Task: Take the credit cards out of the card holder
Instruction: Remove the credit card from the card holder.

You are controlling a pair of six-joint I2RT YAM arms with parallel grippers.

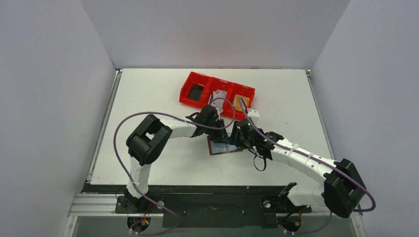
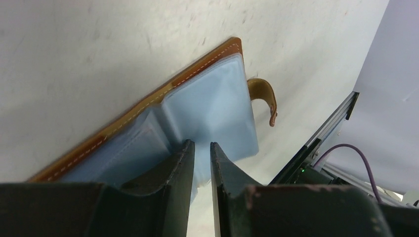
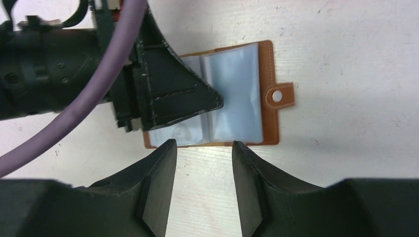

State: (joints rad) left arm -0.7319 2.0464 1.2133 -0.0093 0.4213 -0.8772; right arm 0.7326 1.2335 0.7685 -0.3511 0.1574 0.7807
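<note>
The brown card holder lies open on the table, its clear sleeves facing up and its snap tab sticking out. My left gripper presses its tips onto the sleeves near the fold, its jaws a narrow gap apart with nothing held. One of its fingers covers the holder's left half. My right gripper is open at the holder's near edge with only bare table between its fingers. A tan-gold card and a pale card lie in the red tray.
The red three-compartment tray stands just behind the card holder, with a dark thing in its left bin. Both arms meet over the table's middle, and purple cables loop above them. White walls enclose the table on the left, back and right.
</note>
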